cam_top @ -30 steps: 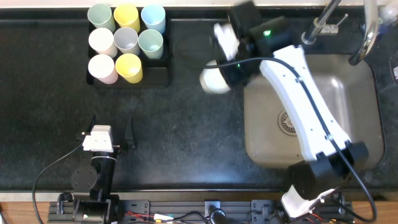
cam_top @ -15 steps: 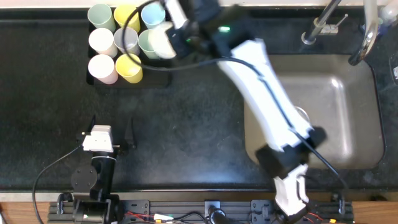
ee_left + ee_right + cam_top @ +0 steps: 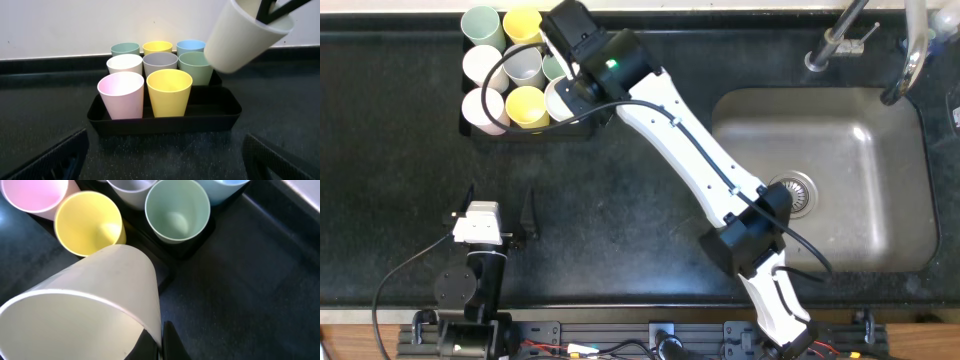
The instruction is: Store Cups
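1. The right gripper [image 3: 159,342] has its fingers closed on the rim wall of a cream cup [image 3: 95,305]. The cup hangs tilted and lifted, touching nothing else.
2. Just beyond those fingers lies a black tray [image 3: 165,122] holding eight upright cups. The front yellow cup [image 3: 87,222] and a mint cup [image 3: 177,210] are the nearest to the held cup.
3. A pink cup [image 3: 121,95] stands beside the yellow one, farther from the right fingers. A grey cup [image 3: 160,64] and a white cup [image 3: 125,64] stand in the row behind it.
4. The tray space beside the yellow cup, under the cream cup, holds no cup.
5. The left gripper [image 3: 500,200] sits well above the surface with its fingers spread wide and gripping nothing. The tray lies straight ahead of them, well apart.
6. The surface is a dark speckled countertop [image 3: 620,220], the same under both grippers.
7. A steel sink [image 3: 840,130] with a round drain [image 3: 795,190] is set into it, well away from both pairs of fingers. A faucet [image 3: 835,40] rises at its far edge.
8. A plain pale wall [image 3: 75,25] stands behind the tray.
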Controlling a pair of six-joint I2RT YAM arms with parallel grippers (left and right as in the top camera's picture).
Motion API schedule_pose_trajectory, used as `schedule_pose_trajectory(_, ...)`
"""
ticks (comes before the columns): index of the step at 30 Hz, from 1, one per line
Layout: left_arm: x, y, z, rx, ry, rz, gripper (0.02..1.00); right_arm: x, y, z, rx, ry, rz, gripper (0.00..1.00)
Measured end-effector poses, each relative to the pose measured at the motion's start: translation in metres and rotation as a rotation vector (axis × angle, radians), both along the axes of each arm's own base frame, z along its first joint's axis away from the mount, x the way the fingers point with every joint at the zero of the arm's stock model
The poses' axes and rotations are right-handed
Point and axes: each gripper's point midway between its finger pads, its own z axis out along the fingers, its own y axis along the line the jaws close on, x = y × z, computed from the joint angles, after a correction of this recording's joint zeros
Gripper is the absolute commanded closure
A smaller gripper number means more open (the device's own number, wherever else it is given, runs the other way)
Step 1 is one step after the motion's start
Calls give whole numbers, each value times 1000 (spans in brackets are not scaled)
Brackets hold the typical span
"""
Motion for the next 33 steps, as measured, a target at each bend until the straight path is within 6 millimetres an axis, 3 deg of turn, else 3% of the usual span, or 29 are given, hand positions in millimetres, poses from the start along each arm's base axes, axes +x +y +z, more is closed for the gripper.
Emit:
schedule_pose_trajectory(8, 0, 0, 0, 0, 0, 0, 20, 7, 1, -36, -59, 35, -11, 958)
schedule_pose_trajectory(20, 0, 0, 0, 0, 0, 0, 20, 11, 7, -38, -50, 19, -11, 958)
schedule_pose_trajectory(29, 0, 0, 0, 0, 0, 0, 20, 8, 12, -77, -108, 66, 0, 961)
schedule_pose_trajectory(33, 0, 0, 0, 0, 0, 0, 20, 9, 12, -82, -117, 72, 2, 958)
